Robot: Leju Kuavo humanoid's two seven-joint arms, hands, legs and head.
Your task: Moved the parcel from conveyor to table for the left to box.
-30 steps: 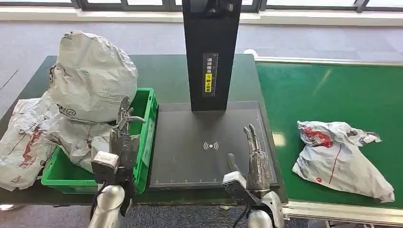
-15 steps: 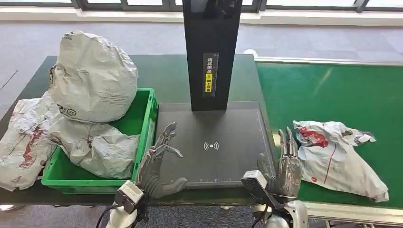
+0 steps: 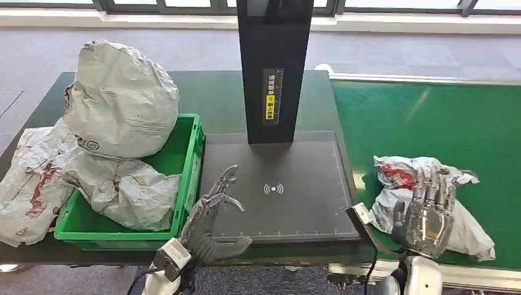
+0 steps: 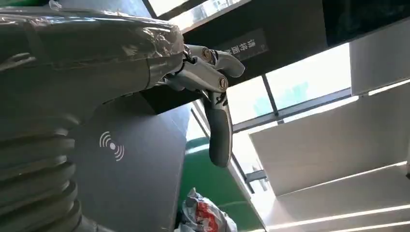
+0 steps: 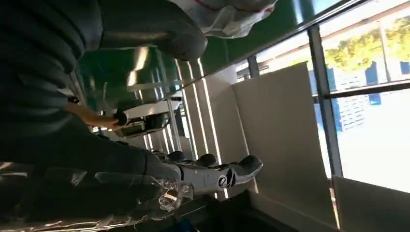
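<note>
The parcel (image 3: 430,203) — soft, light, crinkly, slippery — lies near the conveyor's (image 3: 430,117) front edge; bunch its middle, beneath the spread right robot hand (image 3: 426,212).

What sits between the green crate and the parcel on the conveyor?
In the head view, the dark scan pad with its black post lies between green crate and parcel.

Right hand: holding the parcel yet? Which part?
No grip shows yet. The right hand hovers with fingers spread in front of the parcel on the conveyor; contact cannot be told. The left hand is open over the scanner pad, holding nothing.
</note>
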